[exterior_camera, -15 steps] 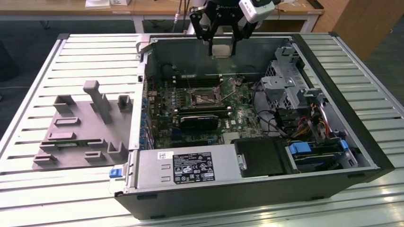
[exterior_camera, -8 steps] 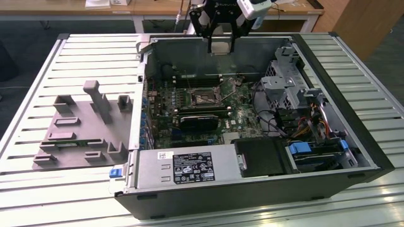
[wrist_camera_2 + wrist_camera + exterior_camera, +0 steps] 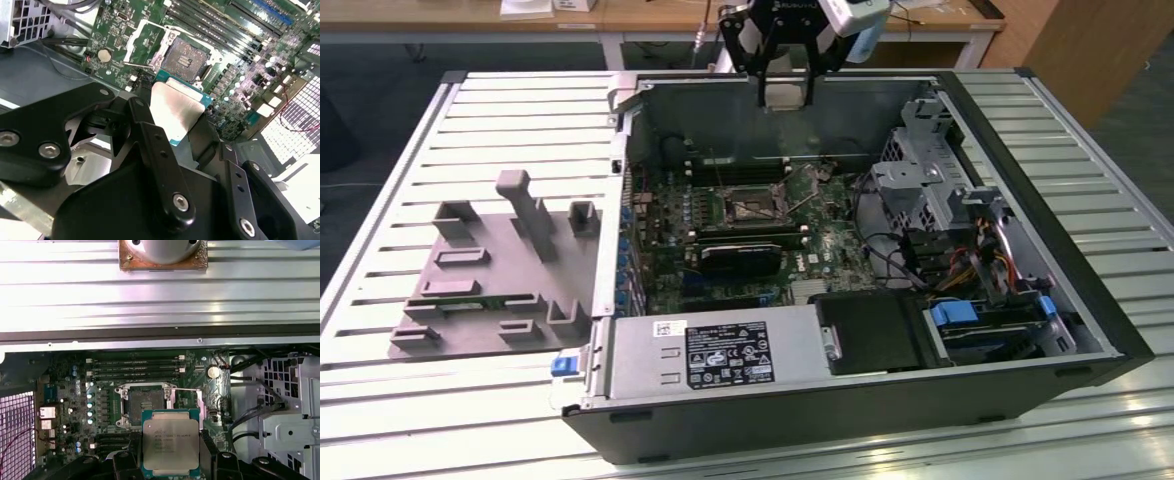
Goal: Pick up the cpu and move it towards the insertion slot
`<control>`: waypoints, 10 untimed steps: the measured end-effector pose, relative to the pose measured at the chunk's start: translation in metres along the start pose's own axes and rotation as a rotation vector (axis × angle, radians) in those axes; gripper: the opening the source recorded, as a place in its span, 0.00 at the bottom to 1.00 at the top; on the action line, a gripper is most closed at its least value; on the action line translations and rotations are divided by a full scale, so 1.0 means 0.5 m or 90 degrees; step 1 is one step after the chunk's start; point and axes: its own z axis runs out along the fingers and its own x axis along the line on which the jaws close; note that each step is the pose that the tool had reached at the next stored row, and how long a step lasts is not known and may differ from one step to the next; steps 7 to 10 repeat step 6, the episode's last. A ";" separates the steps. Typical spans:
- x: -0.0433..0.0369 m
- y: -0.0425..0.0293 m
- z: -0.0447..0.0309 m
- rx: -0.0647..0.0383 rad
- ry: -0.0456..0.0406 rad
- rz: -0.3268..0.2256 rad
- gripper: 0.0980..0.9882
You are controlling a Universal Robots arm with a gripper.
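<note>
Pickup done: pincer point(image 3: 786, 95) clamped on the cpu point(image 3: 171, 441) by its edges, held in the air above the open case (over its far wall); slot point(image 3: 145, 405) below, unreached.

cpu point(image 3: 176, 111) between fingers point(image 3: 159, 160), above insertion slot point(image 3: 184, 59)

The cpu point(image 3: 170, 444) shines silver with a teal-green rim. The gripper point(image 3: 175, 145) is black. The insertion slot point(image 3: 145, 405) is dark, silver-framed, on a green motherboard point(image 3: 100, 405).
</note>
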 end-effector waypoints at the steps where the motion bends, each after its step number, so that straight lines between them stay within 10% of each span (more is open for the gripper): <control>1: 0.000 0.000 0.000 0.000 0.0000 0.000 0.50; 10: 0.000 0.001 0.000 0.000 0.0000 0.000 0.50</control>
